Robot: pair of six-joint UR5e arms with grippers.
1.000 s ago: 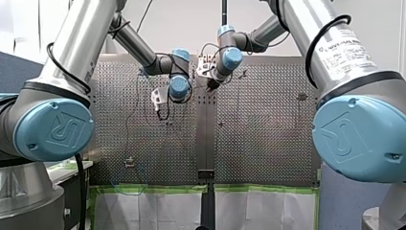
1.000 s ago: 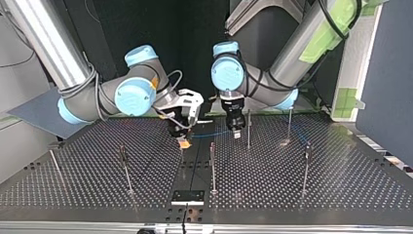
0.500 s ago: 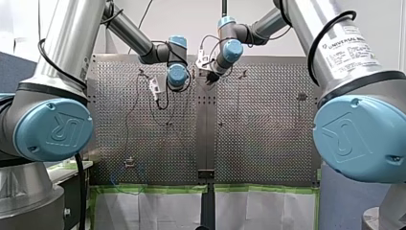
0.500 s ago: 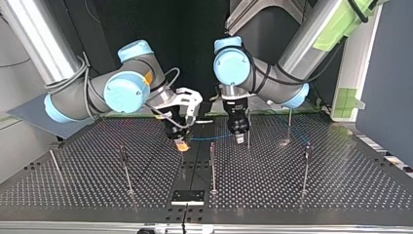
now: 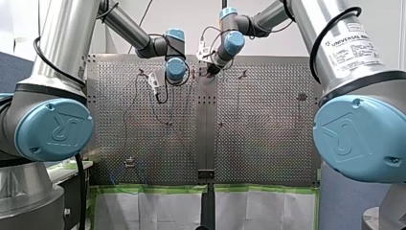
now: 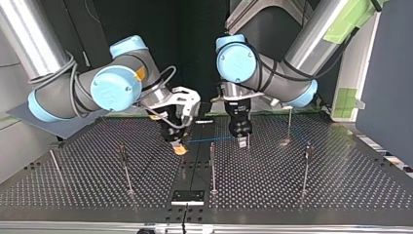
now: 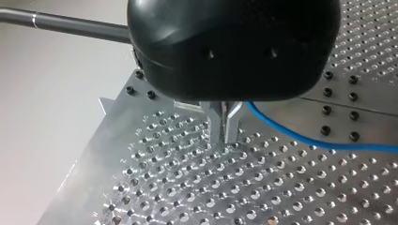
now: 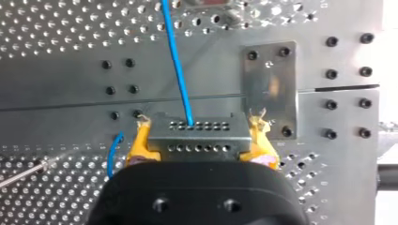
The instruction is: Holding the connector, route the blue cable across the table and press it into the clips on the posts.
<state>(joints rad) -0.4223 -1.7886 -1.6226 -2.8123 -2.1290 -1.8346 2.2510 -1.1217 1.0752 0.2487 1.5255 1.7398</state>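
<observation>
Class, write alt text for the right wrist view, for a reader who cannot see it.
My right gripper clamps a metal connector, which has two rows of small holes, between its yellow pads. A blue cable leaves the connector and runs ahead over the perforated table, beside a screwed-down metal plate.
</observation>
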